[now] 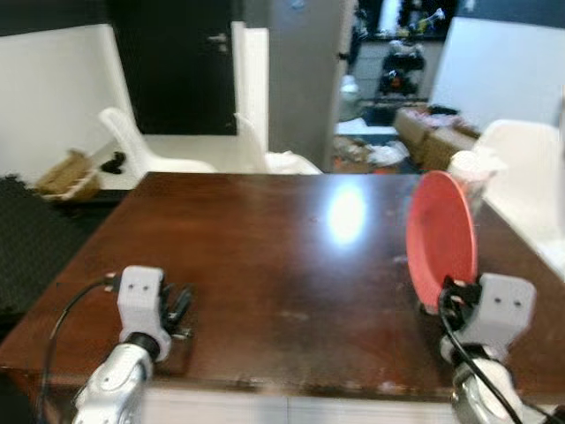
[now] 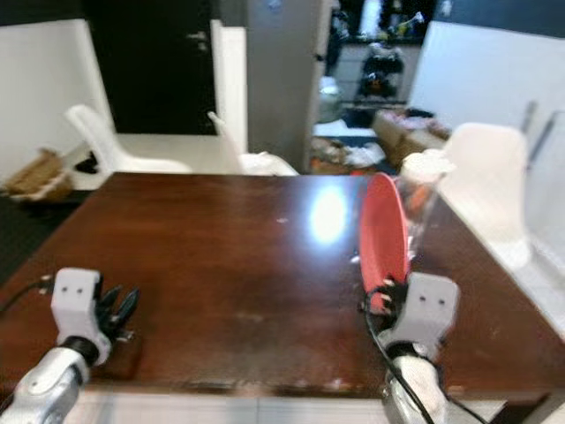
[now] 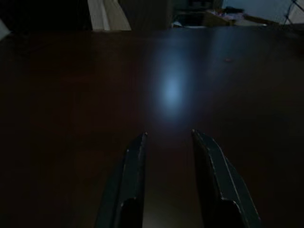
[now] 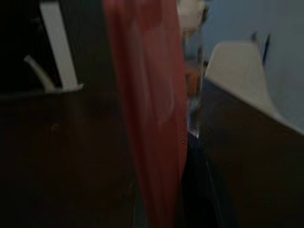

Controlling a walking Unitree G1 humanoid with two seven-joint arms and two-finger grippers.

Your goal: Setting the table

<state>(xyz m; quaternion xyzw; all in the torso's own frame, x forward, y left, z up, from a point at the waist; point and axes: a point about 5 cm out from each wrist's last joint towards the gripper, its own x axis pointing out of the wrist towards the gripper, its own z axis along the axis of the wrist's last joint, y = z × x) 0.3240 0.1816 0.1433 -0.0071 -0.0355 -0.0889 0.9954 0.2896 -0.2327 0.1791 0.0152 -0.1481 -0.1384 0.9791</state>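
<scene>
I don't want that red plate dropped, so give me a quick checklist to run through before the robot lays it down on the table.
1. Right gripper shut on the red plate at its lower edge: ok.
2. Plate level for laying down: not ok, it stands on edge.
3. Bare brown table left of the plate: ok.
4. Clear cup just behind the plate, whether it touches: cannot tell.
5. Left gripper open, low over the table's near edge, well away from the plate: ok.
</scene>
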